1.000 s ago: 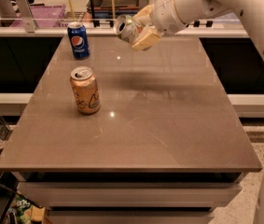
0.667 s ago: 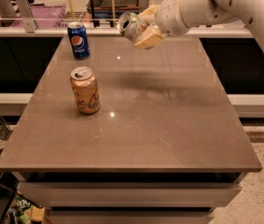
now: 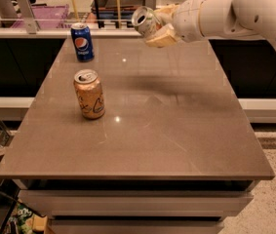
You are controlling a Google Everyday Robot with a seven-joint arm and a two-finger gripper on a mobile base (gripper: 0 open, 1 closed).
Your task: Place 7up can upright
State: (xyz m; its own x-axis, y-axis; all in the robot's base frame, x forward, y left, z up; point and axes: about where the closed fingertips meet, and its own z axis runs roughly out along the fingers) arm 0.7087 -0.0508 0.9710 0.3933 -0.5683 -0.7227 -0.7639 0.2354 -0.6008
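The 7up can [image 3: 146, 21] is silvery with a silver top. It is held tilted on its side, top facing left, high above the far part of the brown table [image 3: 176, 130]. My gripper [image 3: 158, 24] is shut on the can, with tan fingers [image 3: 163, 36] above and below it. The white arm reaches in from the upper right.
A blue Pepsi can [image 3: 82, 42] stands upright at the table's far left. An orange-gold can [image 3: 89, 94] stands upright left of the middle. Behind the table runs a counter with a purple bin [image 3: 47, 16] and posts.
The gripper with the 7up can has moved slightly to the right and a little up; the can stays tilted. The two standing cans have not moved.
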